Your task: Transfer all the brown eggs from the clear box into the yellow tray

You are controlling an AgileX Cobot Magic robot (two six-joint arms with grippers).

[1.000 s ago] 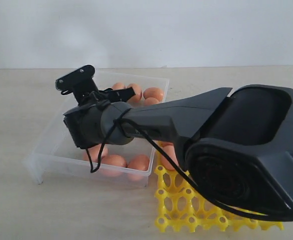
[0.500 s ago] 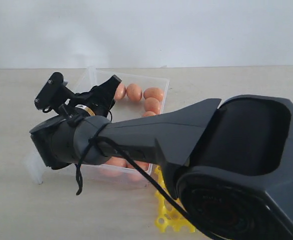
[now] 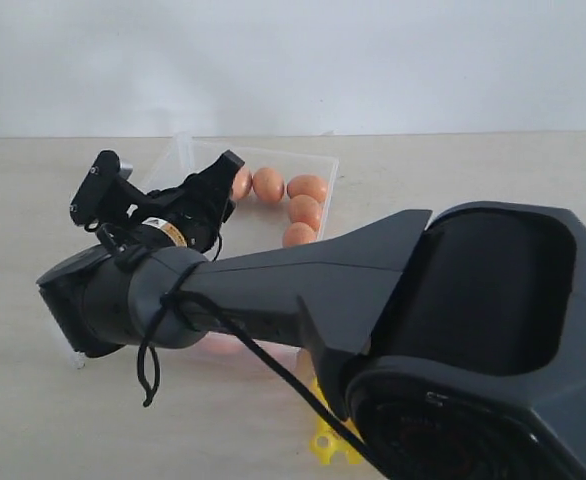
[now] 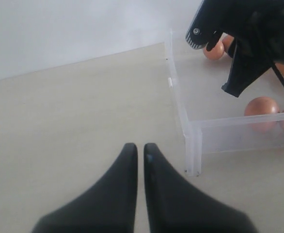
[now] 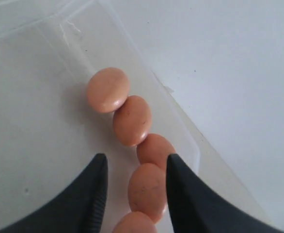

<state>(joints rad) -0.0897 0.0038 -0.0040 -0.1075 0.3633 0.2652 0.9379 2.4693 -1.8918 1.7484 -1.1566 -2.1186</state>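
- Since a second ago, my right arm (image 3: 303, 290) is swinging nearer the camera and is now hiding all but a corner of the yellow tray (image 3: 325, 442).
- My right gripper (image 5: 136, 165) is hanging open over the clear box (image 3: 318, 162). One of the brown eggs (image 5: 147, 191) is lying below and between its fingers, with a gap showing on one side.
- The eggs are lying in a row along the box wall, smooth, oval and orange-brown.
- My left gripper (image 4: 137, 148) is sitting closed and empty over the tabletop (image 4: 59, 111), beside the box's corner.
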